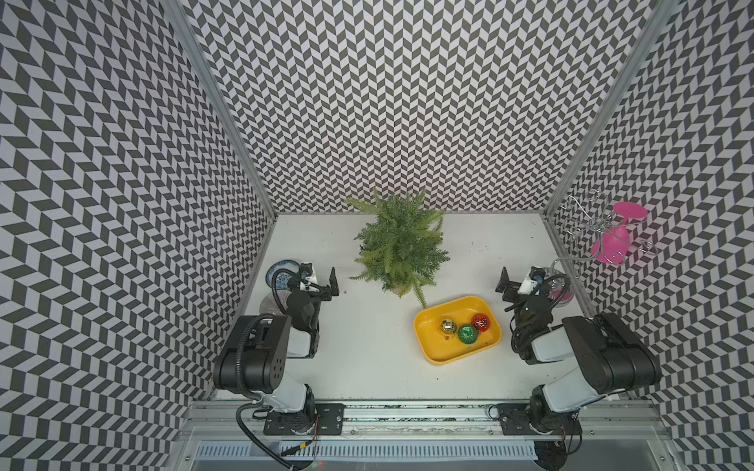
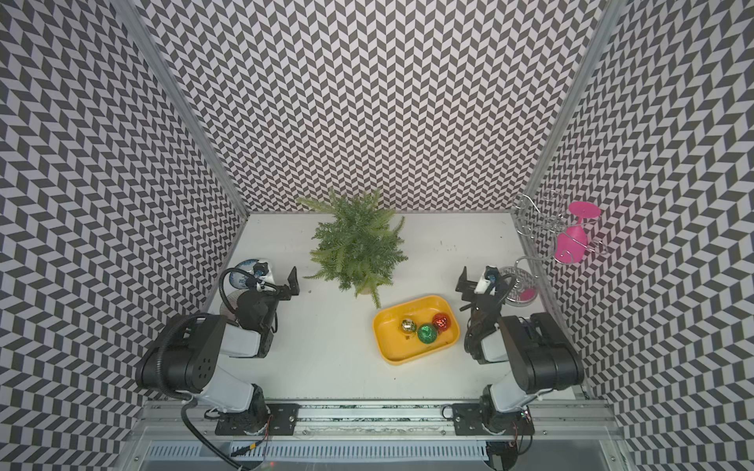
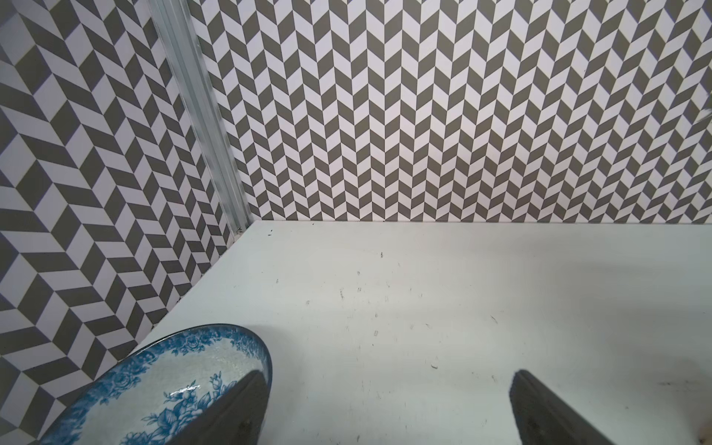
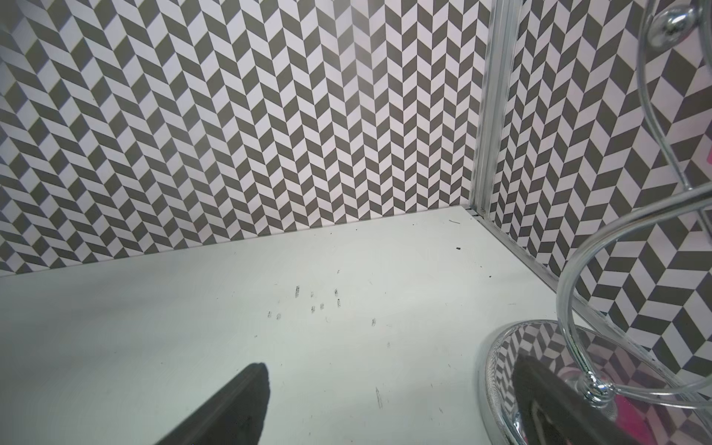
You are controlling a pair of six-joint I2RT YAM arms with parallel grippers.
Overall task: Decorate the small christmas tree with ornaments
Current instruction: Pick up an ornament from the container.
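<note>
Gold bauble (image 1: pixel 447 326), green bauble (image 1: pixel 467 334), red bauble (image 1: pixel 480 321) in yellow tray (image 1: pixel 428 330), lower centre: I judged them light, slippery; best held by string loop. My jaws stood spread, empty.

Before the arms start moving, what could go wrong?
The ornaments lie bunched in the yellow tray, so grasping one may nudge the others. A branch of the small christmas tree hangs near the tray's rim and could snag. The open right gripper sits close to the wire stand; a swing might knock it.
</note>
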